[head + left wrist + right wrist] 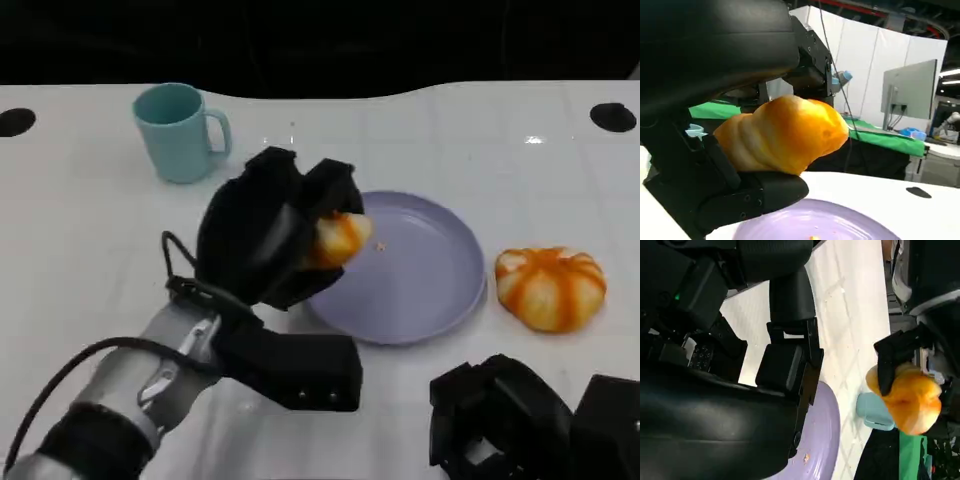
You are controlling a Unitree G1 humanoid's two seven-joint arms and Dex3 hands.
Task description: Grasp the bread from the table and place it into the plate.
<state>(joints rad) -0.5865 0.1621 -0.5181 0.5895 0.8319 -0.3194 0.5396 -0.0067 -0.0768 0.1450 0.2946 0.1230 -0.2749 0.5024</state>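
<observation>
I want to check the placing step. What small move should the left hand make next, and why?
Probably lower a little, then open. The left hand holds the bread above the near-left edge of the plate; the left wrist view shows a gap between bread and plate, so releasing now would drop it.

Pretty bright, even overhead light on the white table [80, 250], with a small glare spot at the head view's upper right. Shadows are soft and faint. Wrist views go soft and blurry on the nearby black hand shells, background sharper.
</observation>
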